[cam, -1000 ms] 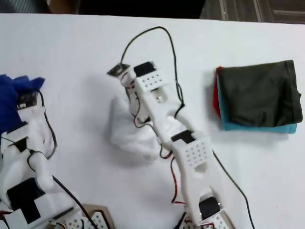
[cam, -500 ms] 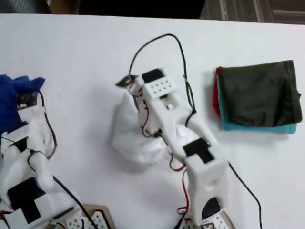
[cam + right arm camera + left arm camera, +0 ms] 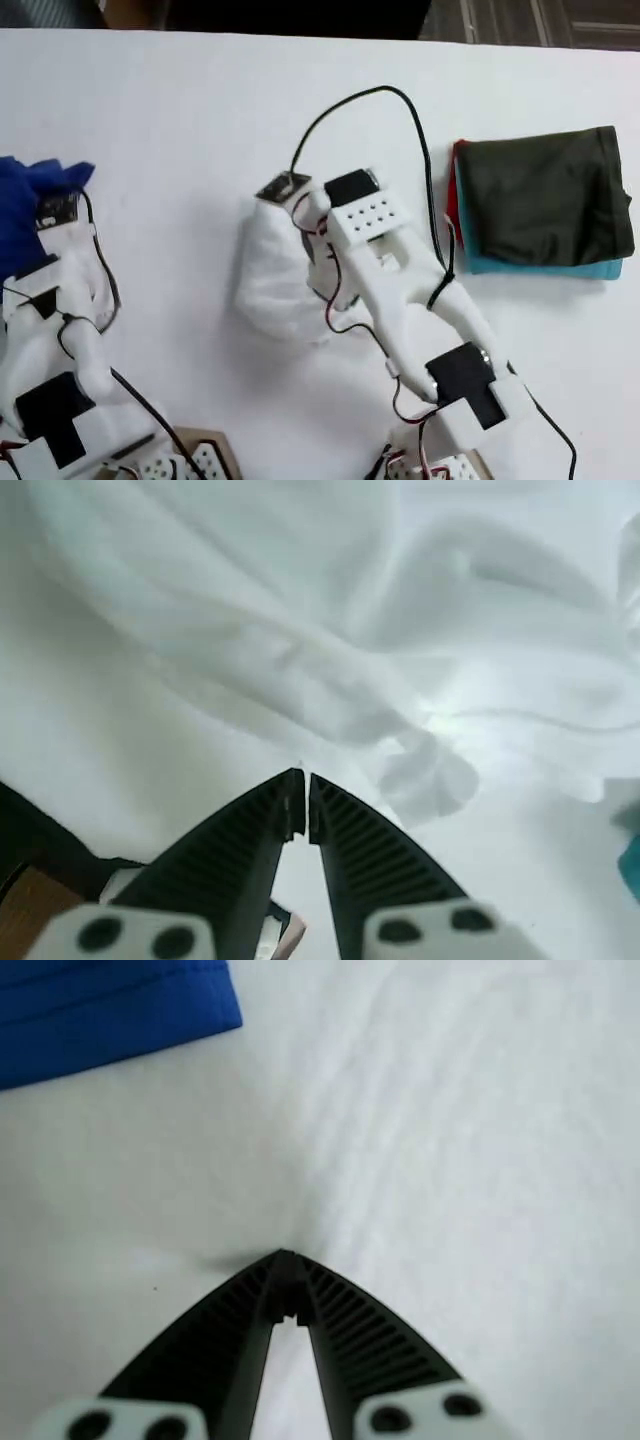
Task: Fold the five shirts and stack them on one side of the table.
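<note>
Soft, creased, matt cloth for the white shirt (image 3: 300,630). Black ribbed matt plastic on the right claw (image 3: 304,780); smooth matt white across the counter (image 3: 150,120).

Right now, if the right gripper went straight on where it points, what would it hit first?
Probably the crumpled white shirt, directly ahead of the shut right gripper; the gap between them is hard to judge.

The white plastic right arm (image 3: 400,290) stretches from the white table's (image 3: 150,120) near edge towards its middle; its black ribbed right gripper (image 3: 304,785) is closed. The white left arm (image 3: 50,340) sits folded at the table's near-left corner, with the black left gripper (image 3: 288,1265) closed.
</note>
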### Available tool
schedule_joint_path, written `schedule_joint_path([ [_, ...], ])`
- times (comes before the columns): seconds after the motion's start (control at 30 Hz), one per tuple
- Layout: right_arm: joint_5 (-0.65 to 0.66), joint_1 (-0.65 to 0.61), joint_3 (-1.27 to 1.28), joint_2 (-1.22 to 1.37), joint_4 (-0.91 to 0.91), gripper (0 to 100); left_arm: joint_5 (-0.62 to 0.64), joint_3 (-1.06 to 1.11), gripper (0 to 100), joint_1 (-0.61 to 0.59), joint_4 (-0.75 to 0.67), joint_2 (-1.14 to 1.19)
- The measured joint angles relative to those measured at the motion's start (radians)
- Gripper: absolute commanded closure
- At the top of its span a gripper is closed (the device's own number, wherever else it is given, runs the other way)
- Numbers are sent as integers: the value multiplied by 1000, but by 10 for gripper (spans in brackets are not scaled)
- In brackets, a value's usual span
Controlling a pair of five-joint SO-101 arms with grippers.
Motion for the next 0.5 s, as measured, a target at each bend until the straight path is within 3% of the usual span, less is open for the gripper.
schedule_joint_path([
  [0.27, 29, 32, -80, 5, -198, 978, 0, 0, 975, 0, 0, 0],
  [0.5, 29, 32, -80, 110, -222, 978, 0, 0, 975, 0, 0, 0],
])
